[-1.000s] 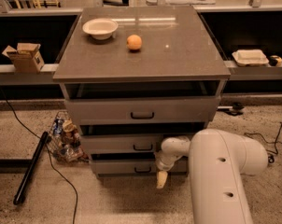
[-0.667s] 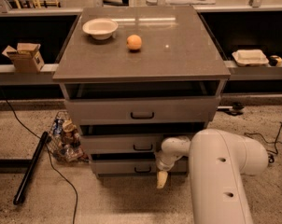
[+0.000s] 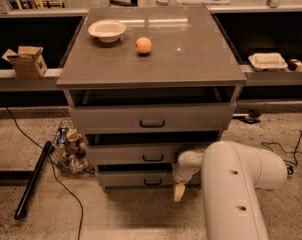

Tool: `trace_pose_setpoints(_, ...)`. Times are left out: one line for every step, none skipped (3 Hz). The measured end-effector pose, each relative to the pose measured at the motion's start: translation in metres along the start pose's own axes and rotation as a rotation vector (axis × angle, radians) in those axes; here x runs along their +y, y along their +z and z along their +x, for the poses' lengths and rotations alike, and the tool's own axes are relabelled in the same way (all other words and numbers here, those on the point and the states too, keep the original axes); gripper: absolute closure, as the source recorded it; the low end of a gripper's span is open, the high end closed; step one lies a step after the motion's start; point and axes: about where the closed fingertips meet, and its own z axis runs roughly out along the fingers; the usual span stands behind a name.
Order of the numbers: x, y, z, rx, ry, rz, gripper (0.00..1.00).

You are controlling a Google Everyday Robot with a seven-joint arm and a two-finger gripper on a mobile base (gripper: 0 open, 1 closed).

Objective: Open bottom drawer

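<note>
The grey cabinet (image 3: pixel 151 59) has three drawer fronts. The bottom drawer (image 3: pixel 133 180) is the narrowest front, low near the floor, with a small dark handle (image 3: pixel 152 182) at its centre. A dark gap shows above its front. My gripper (image 3: pixel 179 191) hangs at the end of the white arm (image 3: pixel 231 194), just right of the bottom drawer's handle, in front of the drawer's right part. Its pale fingertip (image 3: pixel 179 192) points down toward the floor.
A white bowl (image 3: pixel 107 30) and an orange (image 3: pixel 143 45) sit on the cabinet top. A wire basket of clutter (image 3: pixel 68 146) and a black pole (image 3: pixel 33 180) lie on the floor at the left. A cardboard box (image 3: pixel 26 60) is on the left ledge and a white container (image 3: pixel 267 61) on the right ledge.
</note>
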Motion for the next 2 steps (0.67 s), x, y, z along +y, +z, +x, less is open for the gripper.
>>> trace_pose_setpoints(-0.005, 0.015, 0.018, -0.004, 0.009, 0.006, 0.0)
trace_pose_setpoints(-0.009, 0.039, 0.034, -0.016, 0.029, -0.013, 0.02)
